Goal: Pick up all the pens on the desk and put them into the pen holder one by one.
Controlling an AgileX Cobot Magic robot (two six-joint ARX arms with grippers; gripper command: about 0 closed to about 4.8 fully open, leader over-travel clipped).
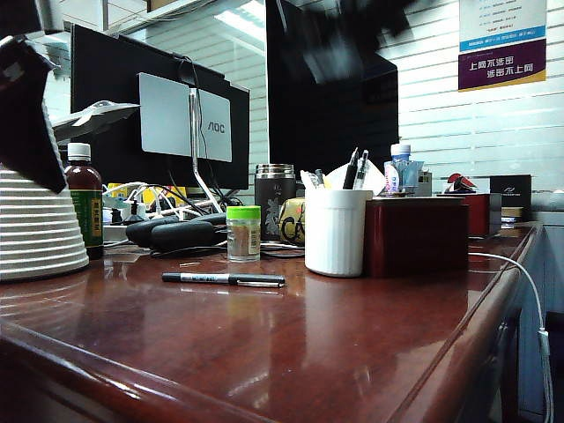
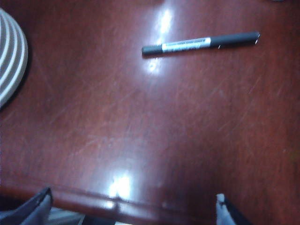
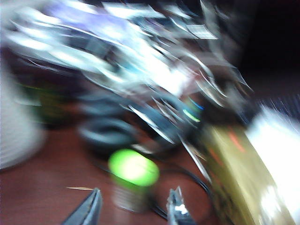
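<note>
Glossy desk (image 1: 352,352), cluttered back; black pen (image 2: 200,43) lies flat. Left gripper (image 2: 133,208) spread wide, empty. Right gripper (image 3: 136,208) part-open, empty, blurred.

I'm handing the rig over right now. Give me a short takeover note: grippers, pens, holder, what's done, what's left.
Left gripper: fingers wide open, empty, above the desk's near edge.
Right gripper: partly open, empty, blurred, raised high above the desk.
Black pen lies flat on the desk in front of the holder. Several pens stand in the holder; no yellow one on the desk.
Left: pick up the black pen and drop it in.
</note>
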